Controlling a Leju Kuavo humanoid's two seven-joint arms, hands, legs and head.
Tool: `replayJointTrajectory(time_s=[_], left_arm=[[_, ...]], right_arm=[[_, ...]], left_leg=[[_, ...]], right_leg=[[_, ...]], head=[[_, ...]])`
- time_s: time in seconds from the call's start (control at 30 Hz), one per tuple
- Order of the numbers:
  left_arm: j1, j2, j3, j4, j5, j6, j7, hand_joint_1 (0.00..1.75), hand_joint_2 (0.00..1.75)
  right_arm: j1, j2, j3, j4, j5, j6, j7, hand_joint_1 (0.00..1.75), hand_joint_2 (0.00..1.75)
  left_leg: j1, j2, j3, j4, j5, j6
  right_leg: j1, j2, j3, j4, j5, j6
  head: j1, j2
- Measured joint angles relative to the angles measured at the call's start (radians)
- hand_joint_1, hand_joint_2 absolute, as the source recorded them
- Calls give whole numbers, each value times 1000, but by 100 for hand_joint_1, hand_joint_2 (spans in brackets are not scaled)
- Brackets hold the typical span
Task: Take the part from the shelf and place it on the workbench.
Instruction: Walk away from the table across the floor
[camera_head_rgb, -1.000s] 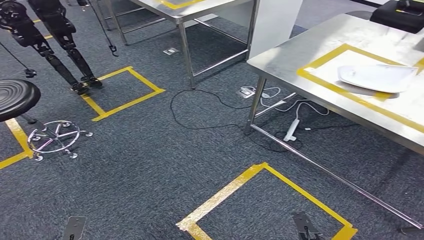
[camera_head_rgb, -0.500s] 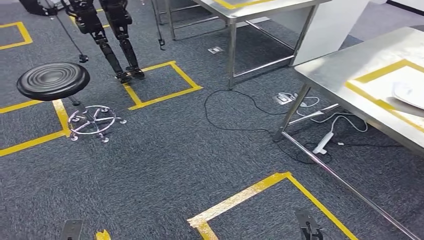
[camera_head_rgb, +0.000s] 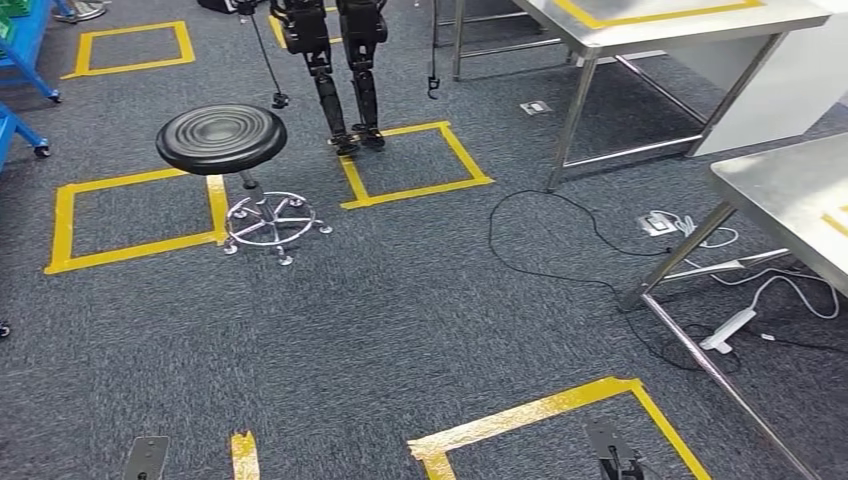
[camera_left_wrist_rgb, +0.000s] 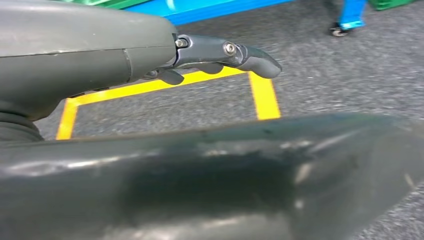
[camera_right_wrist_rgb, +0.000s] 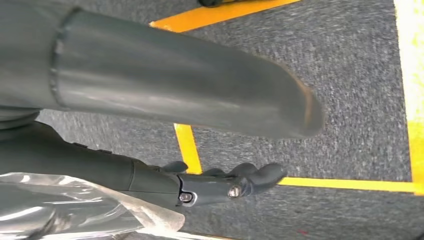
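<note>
- Part: I cannot pick it out in any view. It is not between either hand's fingers, as it already lies on the workbench, now out of view.
- Workbench (camera_head_rgb: 790, 195): steel top at the right edge of the head view. A corner of yellow tape on it probably marks the drop zone.
- Second steel table (camera_head_rgb: 650, 20): far right, with yellow tape on its top too.
- Shelf (camera_head_rgb: 20, 45): blue frame with a green bin, far left on castors. The left wrist view has the same blue and green just beyond the fingers. I read the body as turning that way, away from the workbench.
- Other robot's legs (camera_head_rgb: 345, 60): dark, standing on the far side of a taped square, likely a parking spot.
- Stool (camera_head_rgb: 221, 138): black round seat on a chrome base, left of centre and near my path to the shelf.
- Taped floor square (camera_head_rgb: 540, 410): near right, probably my standing mark for the workbench.
- Black cable (camera_head_rgb: 560, 240): looped loosely on the carpet beside the workbench leg, a trip risk.
- Left hand (camera_left_wrist_rgb: 200, 52): hanging by the body, fingers nearly straight and well apart from the thumb, holding nothing.
- Right hand (camera_right_wrist_rgb: 200, 187): hanging over the carpet, fingers lightly bent and clear of the thumb, nothing in the grasp.
- Clear plastic film (camera_right_wrist_rgb: 75, 205): lies by the right wrist, not in the fingers. I cannot tell what it is.
</note>
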Motion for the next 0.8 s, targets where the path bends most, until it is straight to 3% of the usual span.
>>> replayJointTrajectory(time_s=[0.07, 0.13, 0.2, 0.27, 0.3, 0.37, 0.43, 0.5, 0.57, 0.63, 0.7, 0.77, 0.8], left_arm=[[6, -1, 0, 0, -4, 1, 7, 0, 0], [8, -1, 0, 1, -9, 1, 12, 0, 0], [5, -3, 0, 1, -14, 0, 14, 0, 0], [4, -4, 0, 1, -17, -2, 16, 0, 0], [5, -5, 0, 1, -18, -2, 17, 0, 0], [7, -5, 0, 1, -19, -6, 18, 0, 0], [5, -5, -1, 1, -23, -12, 18, 0, 0], [4, -5, -1, 1, -28, -15, 17, 0, 0], [8, -5, -2, 1, -29, -16, 17, 0, 0], [10, -5, -2, 1, -29, -16, 17, 0, 0], [5, -5, -2, 1, -30, -16, 17, 0, 0], [3, -5, -2, 1, -30, -16, 17, 0, 0], [4, -5, -2, 1, -32, -16, 17, 0, 0]], right_arm=[[-1, 1, 2, 0, 0, -1, 0, 0, 0], [1, 1, 2, 0, 0, -1, 0, 0, 0], [5, 0, 2, 0, 2, -1, 2, 0, 0], [7, -1, 2, 0, 4, -1, 5, 0, 0], [7, -1, 3, 0, 5, -1, 6, 0, 0], [7, -1, 3, 0, 10, -1, 10, 0, 0], [7, -1, 3, 0, 16, 0, 14, 0, 0], [6, -1, 5, 0, 18, 2, 17, 0, 0], [2, -1, 9, 0, 18, 3, 18, 0, 0], [0, -1, 12, 0, 18, 3, 18, 0, 0], [2, -1, 14, 1, 19, 3, 18, 0, 0], [7, -1, 16, 1, 19, 4, 18, 0, 0], [8, -1, 17, 1, 19, 5, 20, 0, 0]], left_leg=[[5, -12, -7, 1, 2, -13], [2, 31, -25, 40, -25, -23], [4, 91, -75, 153, -85, -32], [11, 112, -124, 262, -124, -40], [14, 115, -128, 273, -118, -42], [17, 130, -81, 182, -58, -43], [10, 173, -16, 55, -13, -38], [0, 196, 5, 8, -11, -27], [-1, 177, 3, 2, -10, -14], [3, 156, 6, -6, -6, 0], [5, 133, 7, -9, -3, 11], [3, 105, 7, -9, -3, 15], [2, 90, 8, -8, -3, 15]], right_leg=[[1, -21, 8, -9, 2, -7], [0, -49, 16, -19, 6, -18], [3, -82, 22, -23, 4, -25], [6, -115, 26, -23, -1, -28], [7, -130, 28, -23, -3, -28], [7, -157, 36, -22, -9, -23], [10, -180, 44, -21, -18, -14], [16, -201, 48, -20, -25, -2], [15, -216, 51, -21, -30, 8], [10, -181, 38, 10, -57, 16], [7, -119, -15, 122, -114, 19], [7, -93, -85, 251, -154, 19], [8, -90, -105, 274, -147, 18]], head=[[0, 0], [-5, 0], [-9, 0], [-10, 0], [-11, 0], [-11, 0], [-11, 0], [-10, 0], [-10, 0], [-6, 0], [1, 0], [2, 0], [2, 0]])
